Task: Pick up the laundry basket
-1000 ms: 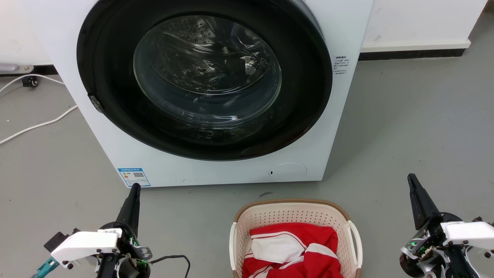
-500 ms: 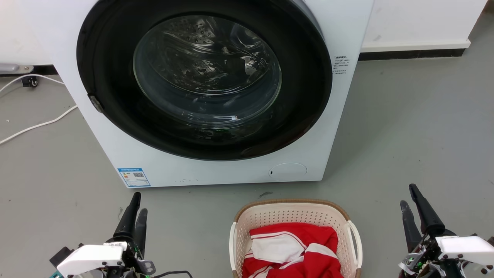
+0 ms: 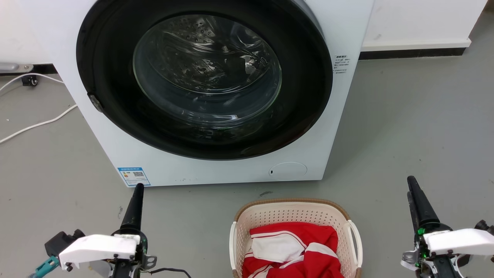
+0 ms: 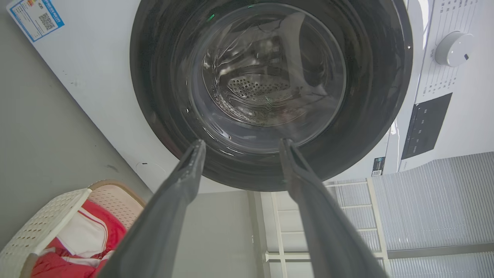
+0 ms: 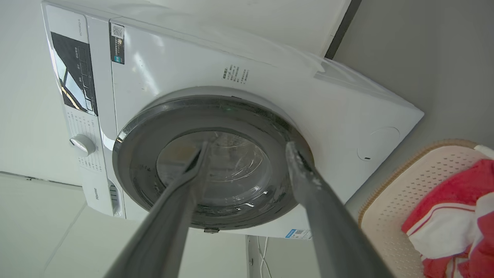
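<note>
**Basket lies between the arms, right arm the nearer**

The washing machine stands on the grey floor with its door closed. In front of it sits the laundry basket, low in the middle of the head view with a red and white garment inside. Its near end is cut off at the bottom edge, so I cannot tell its long axis. Its two white loop handles face sideways, one toward each arm.

The left end effector is well apart from the left handle, so the basket lies to its right. The right end effector is nearer to the right handle – the basket lies to its left. Both are empty, and each wrist view shows a clear gap between the fingers.

Half a second earlier both end effectors appeared lower in the head view, with two fingers showing side by side – now they appear higher there and each reads as one dark spike. The basket has not moved.
</note>
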You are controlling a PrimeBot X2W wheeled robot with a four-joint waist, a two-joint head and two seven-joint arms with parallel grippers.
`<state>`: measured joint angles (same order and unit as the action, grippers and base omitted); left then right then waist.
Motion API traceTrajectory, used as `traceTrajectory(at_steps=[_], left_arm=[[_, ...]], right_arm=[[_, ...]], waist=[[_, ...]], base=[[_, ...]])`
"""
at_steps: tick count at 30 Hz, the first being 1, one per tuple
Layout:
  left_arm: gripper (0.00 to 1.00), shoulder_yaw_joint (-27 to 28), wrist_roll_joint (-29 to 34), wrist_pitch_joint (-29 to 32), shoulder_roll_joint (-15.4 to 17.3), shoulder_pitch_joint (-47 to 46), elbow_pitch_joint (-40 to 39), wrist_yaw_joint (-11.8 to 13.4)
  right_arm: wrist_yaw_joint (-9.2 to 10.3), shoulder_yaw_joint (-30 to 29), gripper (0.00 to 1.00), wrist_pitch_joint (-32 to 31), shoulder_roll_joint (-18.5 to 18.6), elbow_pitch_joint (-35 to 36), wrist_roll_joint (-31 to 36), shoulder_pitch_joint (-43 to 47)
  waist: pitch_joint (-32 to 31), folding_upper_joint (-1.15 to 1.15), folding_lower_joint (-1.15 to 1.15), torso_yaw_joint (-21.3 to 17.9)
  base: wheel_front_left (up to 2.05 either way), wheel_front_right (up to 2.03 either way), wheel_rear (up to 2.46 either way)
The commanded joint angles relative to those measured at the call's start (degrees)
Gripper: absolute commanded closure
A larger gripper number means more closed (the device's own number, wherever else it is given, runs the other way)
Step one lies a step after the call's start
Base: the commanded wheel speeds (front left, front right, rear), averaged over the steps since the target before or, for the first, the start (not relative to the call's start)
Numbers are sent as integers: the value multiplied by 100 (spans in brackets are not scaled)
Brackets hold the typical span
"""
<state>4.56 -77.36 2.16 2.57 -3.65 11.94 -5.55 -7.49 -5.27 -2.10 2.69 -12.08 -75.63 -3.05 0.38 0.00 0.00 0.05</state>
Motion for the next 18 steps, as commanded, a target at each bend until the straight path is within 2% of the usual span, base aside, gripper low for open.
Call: traceTrajectory(at_steps=[1,18], left_arm=[[0,-55,293,-74,20,-62,-173,52],[0,-430,2104,-467,25,0,-465,418]], right_arm=[[0,36,0,67,14,202,368,-21],[0,262,0,457,17,665,2549,138]], waist=[[3,0,0,2],[32,0,0,14]], base=[[0,0,0],[0,0,0]])
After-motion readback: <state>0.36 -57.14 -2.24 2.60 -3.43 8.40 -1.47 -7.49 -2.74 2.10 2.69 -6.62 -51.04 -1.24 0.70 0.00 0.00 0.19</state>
